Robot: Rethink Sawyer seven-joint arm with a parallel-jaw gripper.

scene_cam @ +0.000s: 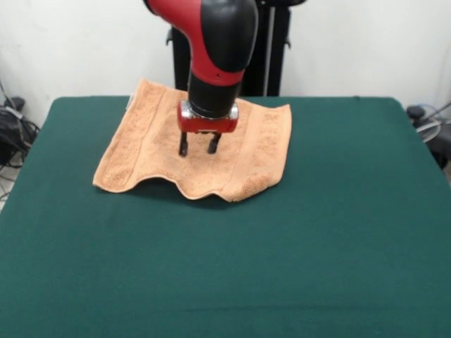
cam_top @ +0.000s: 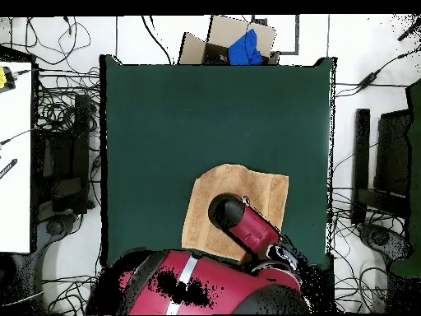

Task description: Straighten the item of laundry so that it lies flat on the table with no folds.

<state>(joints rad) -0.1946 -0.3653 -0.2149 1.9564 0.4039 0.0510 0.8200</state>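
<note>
Tool poised over a rumpled towel, smoothing not finished.
The tool (scene_cam: 198, 145), spread, hangs over the towel (scene_cam: 151, 141); next, probably pinch the wavy front edge and draw it flat across the tabletop (scene_cam: 317, 232).

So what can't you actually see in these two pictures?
- Overhead view: the pincer, hidden under the arm.
- Front view: the towel's far middle edge, behind the arm.
- Front view: whether the pincer tips touch the towel.
- Either view: the towel's label, too small.
</note>
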